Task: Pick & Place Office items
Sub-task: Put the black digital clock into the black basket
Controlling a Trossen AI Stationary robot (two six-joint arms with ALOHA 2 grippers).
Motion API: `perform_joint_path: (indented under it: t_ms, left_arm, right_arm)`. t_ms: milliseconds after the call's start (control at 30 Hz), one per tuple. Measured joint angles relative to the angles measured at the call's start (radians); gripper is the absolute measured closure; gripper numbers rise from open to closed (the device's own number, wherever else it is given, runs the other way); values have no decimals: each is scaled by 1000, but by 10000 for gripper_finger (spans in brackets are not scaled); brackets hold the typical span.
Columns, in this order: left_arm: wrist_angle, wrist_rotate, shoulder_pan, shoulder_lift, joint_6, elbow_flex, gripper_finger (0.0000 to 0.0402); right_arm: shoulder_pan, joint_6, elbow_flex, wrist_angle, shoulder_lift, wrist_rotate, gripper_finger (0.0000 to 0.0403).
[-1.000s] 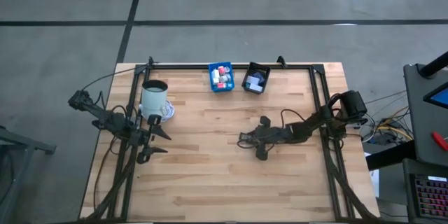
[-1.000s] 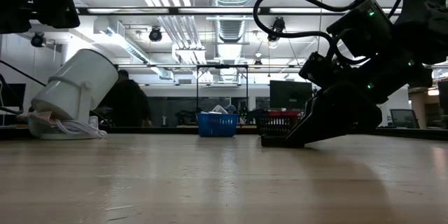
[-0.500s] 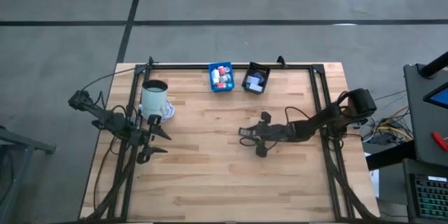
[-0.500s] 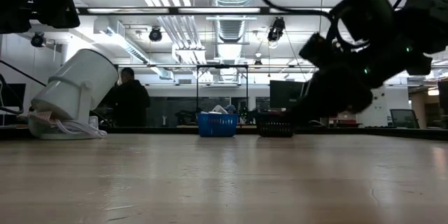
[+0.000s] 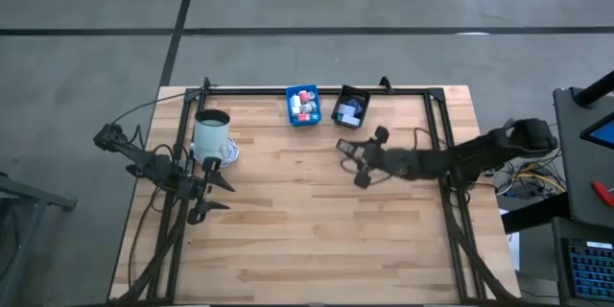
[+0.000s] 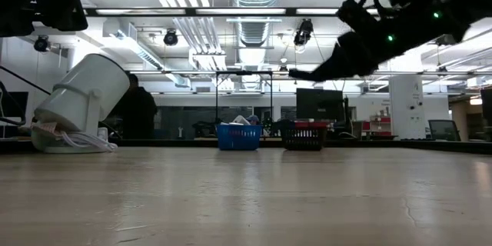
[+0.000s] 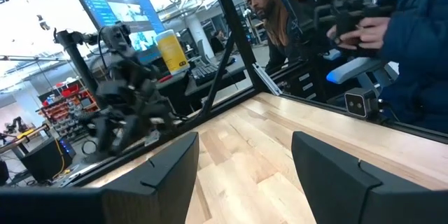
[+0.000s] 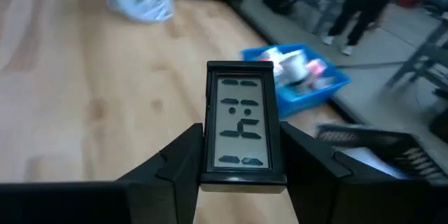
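My right gripper hovers above the table, short of the black bin, and is shut on a flat black rectangle with a grey display. The low view shows this gripper well above the tabletop. Several small white, red and blue-white pieces lie in the blue bin. Pale pieces lie in the black bin. My left gripper waits open near the table's left edge, beside the white cylinder-shaped device. My right gripper pinches the black display piece between its two fingers, one on each long side edge. The fingers come roughly level from the table's right and lie along the piece. The piece is lifted clear and sticks out forward past the fingertips, display face up.
The blue bin and black bin stand side by side at the far edge. The white cylinder-shaped device stands on its own base at the left, beside a coil of white cable. A black frame rail runs round the table. Bare wood lies across the middle and near side.
My right gripper, keeping its hold on the display piece, has risen from just above the tabletop and moved from the table's middle toward the far edge and the black bin. The right arm has stretched out.
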State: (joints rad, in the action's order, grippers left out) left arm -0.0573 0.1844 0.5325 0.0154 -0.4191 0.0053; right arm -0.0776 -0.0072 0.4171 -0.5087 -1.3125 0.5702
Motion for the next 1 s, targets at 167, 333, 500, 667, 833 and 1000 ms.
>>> perform_joint_path:
  t_ms: [167, 333, 500, 667, 833, 1000]
  left_arm:
    - [0, 0, 0, 0, 0, 0, 168]
    - [0, 0, 0, 0, 0, 0, 168]
    - [1, 0, 0, 0, 0, 0, 168]
    - [0, 0, 0, 0, 0, 0, 168]
    - [0, 0, 0, 0, 0, 0, 168]
    - [1, 0, 0, 0, 0, 0, 168]
  right_arm:
    - [136, -63, 35, 105, 122, -125, 238]
    - [296, -98, 99, 254, 187, -227, 242]
    - [459, -103, 170, 385, 183, -375, 237]
    - [590, -129, 212, 404, 123, -485, 239]
    - [689, -134, 249, 404, 33, -557, 240]
    - [767, -126, 293, 405, -86, -656, 234]
